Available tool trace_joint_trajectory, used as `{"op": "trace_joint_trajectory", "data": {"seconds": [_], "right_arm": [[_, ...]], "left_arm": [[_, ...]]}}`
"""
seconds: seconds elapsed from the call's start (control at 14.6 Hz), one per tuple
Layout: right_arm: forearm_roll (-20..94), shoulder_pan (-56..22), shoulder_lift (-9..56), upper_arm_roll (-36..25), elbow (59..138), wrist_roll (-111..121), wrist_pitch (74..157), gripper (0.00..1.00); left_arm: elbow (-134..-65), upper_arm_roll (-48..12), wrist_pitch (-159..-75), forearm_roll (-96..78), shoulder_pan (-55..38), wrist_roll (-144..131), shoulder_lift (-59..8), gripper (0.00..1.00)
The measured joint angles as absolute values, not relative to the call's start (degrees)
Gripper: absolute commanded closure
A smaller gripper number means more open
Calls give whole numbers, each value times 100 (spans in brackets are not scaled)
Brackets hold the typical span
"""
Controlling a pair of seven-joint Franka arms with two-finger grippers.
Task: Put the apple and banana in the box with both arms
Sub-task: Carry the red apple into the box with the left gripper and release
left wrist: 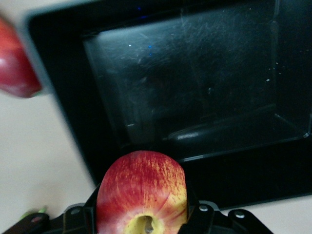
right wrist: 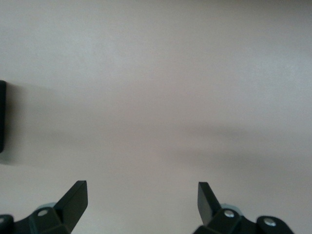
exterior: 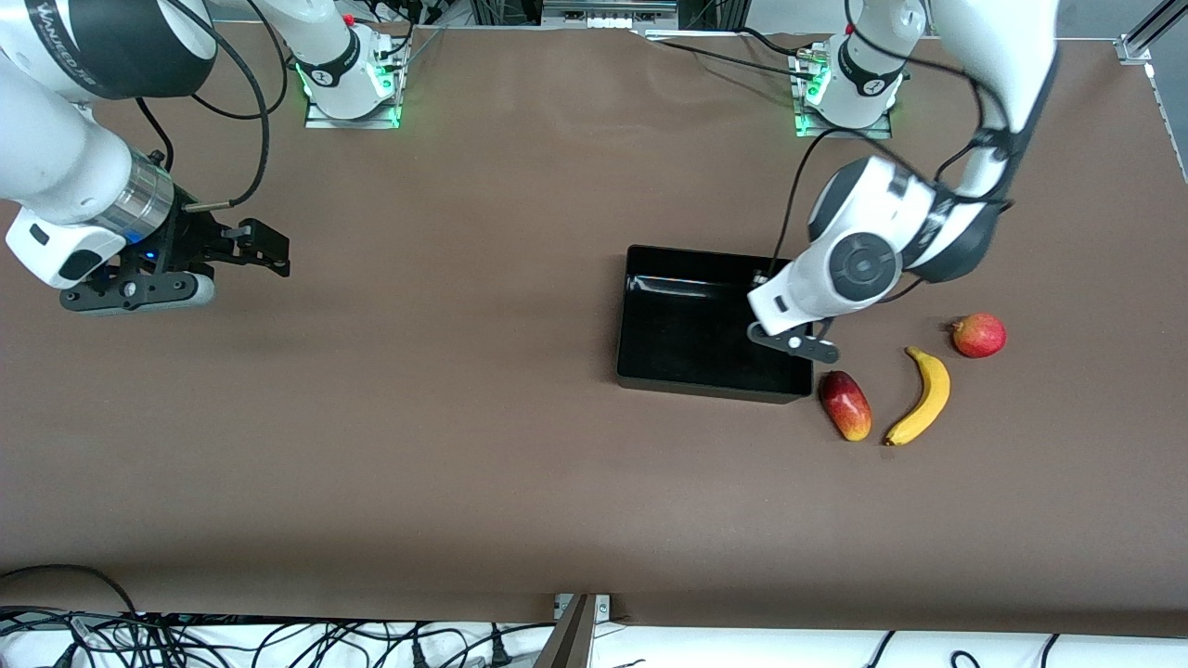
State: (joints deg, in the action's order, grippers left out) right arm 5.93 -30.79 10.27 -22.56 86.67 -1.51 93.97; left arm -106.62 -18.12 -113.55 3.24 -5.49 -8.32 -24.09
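While the left gripper (left wrist: 141, 222) hangs over the box (exterior: 650, 371), I see in its wrist view that its jaws are pinching the apple (left wrist: 142, 192), one black finger on each side of the fruit, the stem dimple turned toward the camera and the red streaked skin with its pale yellow patch facing the tray below. From the front view the left arm's wrist covers the apple, so I place it only by the gripper (exterior: 796, 341), which sits above the box's corner farthest from the front camera, at the left arm's end of the surface (exterior: 445, 445). The box is glossy black with low walls, and its floor shows nothing but reflections and scratches. Just beside the box, at its corner nearest the front camera, lies an oblong red-and-yellow fruit (exterior: 845, 405); the banana (exterior: 922, 397) lies next to that, a little farther toward the left arm's end, curved and apart from both neighbours. A round red fruit (exterior: 978, 335) rests farther from the front camera than the banana. At the right arm's end, well apart from all of this, the right gripper (exterior: 264, 246) waits above bare brown surface with its jaws spread wide and nothing between them.
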Motion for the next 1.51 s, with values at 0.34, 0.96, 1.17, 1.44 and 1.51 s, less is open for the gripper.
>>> {"op": "trace_joint_trajectory", "data": {"seconds": [0.34, 0.96, 1.17, 1.44, 1.51], "right_arm": [[485, -1599, 797, -915, 8887, -73, 9553, 0], [219, -1204, 384, -491, 9428, 73, 9897, 0], [147, -1204, 382, -483, 9409, 73, 9914, 0], [135, -1189, 375, -483, 9312, 73, 9736, 0], [125, -1180, 373, -483, 9281, 73, 9701, 0]], "left_arm": [[-11254, -1809, -12366, 326, -605, -928, -2794, 0], [-10492, -1807, -11110, 328, -672, -1141, -2296, 0], [-9484, -1810, -9636, 327, -674, -1181, -1879, 0], [-8402, -1814, -8146, 326, -673, -1185, -1477, 0], [-8287, -1814, -7907, 313, -670, -1184, -1366, 0]]}}
